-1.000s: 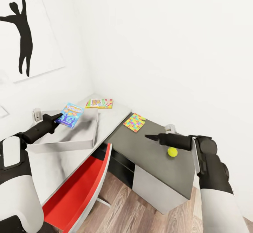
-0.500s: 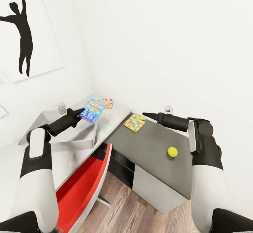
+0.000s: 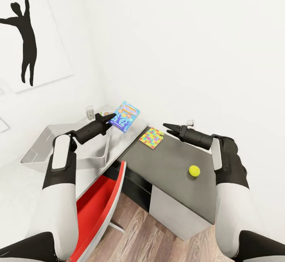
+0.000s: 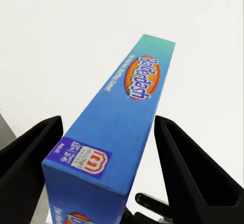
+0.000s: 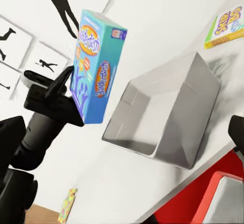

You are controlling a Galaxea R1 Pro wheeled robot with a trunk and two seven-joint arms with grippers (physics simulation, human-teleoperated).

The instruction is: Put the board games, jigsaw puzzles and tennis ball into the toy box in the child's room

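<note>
My left gripper (image 3: 109, 118) is shut on a blue board game (image 3: 125, 115), held tilted in the air past the far corner of the toy box (image 3: 63, 151). In the left wrist view the blue board game (image 4: 122, 127) sits edge-on between both fingers (image 4: 30, 158). The light grey toy box (image 5: 168, 112) looks empty. A second board game (image 5: 226, 26) lies on the table (image 3: 128, 137) behind it. One jigsaw puzzle (image 3: 151, 137) and the tennis ball (image 3: 194, 170) lie on the lower dark top. My right gripper (image 3: 166, 128) hovers open beside the puzzle.
A red chair (image 3: 99, 206) is tucked under the light grey desk top, just below the toy box. White walls close off the desk at the back and right. A black silhouette picture (image 3: 23, 32) hangs at upper left. Wood plank floor (image 3: 146, 234) lies in front.
My left arm swung right and away with the blue board game, from over the toy box to beyond its far corner. My right gripper left the ball, moved toward the wall and opened.
</note>
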